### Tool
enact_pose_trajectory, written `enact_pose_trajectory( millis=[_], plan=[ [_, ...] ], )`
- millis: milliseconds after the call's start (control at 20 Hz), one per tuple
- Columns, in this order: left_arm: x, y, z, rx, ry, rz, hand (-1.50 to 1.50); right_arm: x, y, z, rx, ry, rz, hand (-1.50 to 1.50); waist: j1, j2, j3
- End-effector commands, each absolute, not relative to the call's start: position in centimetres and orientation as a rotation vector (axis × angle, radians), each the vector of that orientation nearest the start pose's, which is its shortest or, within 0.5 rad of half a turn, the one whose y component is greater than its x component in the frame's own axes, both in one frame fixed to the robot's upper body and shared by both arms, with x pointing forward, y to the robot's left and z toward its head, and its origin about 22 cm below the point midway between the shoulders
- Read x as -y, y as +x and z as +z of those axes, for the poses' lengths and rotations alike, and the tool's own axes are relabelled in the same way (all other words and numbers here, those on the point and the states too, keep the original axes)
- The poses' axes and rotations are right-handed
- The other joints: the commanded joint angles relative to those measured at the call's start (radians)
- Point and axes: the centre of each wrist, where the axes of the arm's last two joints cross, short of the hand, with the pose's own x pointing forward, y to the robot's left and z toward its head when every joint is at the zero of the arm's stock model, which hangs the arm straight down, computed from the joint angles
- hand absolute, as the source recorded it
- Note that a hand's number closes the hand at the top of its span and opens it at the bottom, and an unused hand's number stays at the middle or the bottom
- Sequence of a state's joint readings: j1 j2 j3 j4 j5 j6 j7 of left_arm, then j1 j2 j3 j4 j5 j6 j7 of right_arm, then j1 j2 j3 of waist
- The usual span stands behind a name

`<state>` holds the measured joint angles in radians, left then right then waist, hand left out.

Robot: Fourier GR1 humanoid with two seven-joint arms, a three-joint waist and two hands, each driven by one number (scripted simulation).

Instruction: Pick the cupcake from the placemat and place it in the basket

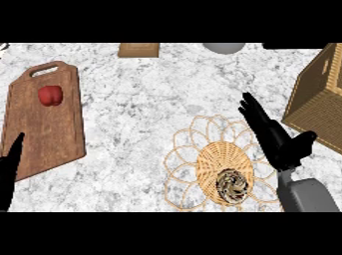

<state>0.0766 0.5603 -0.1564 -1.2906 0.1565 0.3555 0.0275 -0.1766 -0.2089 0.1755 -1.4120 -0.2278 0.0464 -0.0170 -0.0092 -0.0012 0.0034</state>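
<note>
Looking down on a white-grey marbled desk (136, 104); a bit of black-and-white patterned floor shows beyond it at upper left. Wooden cutting board (45, 124) lies at left, handle hole at its far end, a red pepper (50, 95) on its far half. Woven round placemat (219, 167) with looped edge sits centre-right; cupcake (232, 185) rests on its near part, seen from above as a dark, streaked round top; no clear long axis, pointing direction can't be told. Wicker basket (328, 99) stands at right, tilted in view, well apart from the cupcake. Right robot hand (276, 137) hovers just right of the placemat, fingers straight and apart, holding nothing; left robot hand (4, 174) at lower left edge over the board's near corner, fingers straight, empty. A tan box (138, 50) and a grey round object (224, 47) sit at the far edge.
</note>
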Motion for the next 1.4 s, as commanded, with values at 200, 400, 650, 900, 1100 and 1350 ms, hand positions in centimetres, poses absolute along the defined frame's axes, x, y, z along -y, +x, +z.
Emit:
enact_pose_trajectory(
  millis=[200,400,650,900,1100,1350],
  plan=[
    [-30.4,25.5,2.9,1.599,0.302,-0.280,0.00,27.1,26.0,3.3,1.676,-0.102,0.106,1.50,-0.063,-0.017,-0.006],
    [-27.3,26.8,5.2,1.667,0.099,-0.350,0.00,17.5,24.0,4.2,1.950,0.077,0.250,1.50,-0.026,-0.012,-0.004],
    [-26.9,26.8,5.4,1.688,0.073,-0.376,0.00,11.3,22.1,3.3,1.921,-0.326,0.233,-1.50,-0.004,-0.009,-0.007],
    [-27.2,26.9,4.5,1.672,0.095,-0.349,0.00,13.5,21.6,2.8,1.762,-0.711,0.332,-1.50,-0.033,-0.011,-0.012],
    [-27.6,26.5,5.0,1.653,0.083,-0.356,0.00,15.8,21.7,5.1,1.649,-0.953,0.436,-1.50,-0.041,-0.023,-0.016],
    [-28.1,27.2,5.9,1.670,0.112,-0.352,0.00,17.5,20.4,6.2,1.292,-1.037,0.738,-1.50,-0.044,-0.020,-0.017]
  ],
)
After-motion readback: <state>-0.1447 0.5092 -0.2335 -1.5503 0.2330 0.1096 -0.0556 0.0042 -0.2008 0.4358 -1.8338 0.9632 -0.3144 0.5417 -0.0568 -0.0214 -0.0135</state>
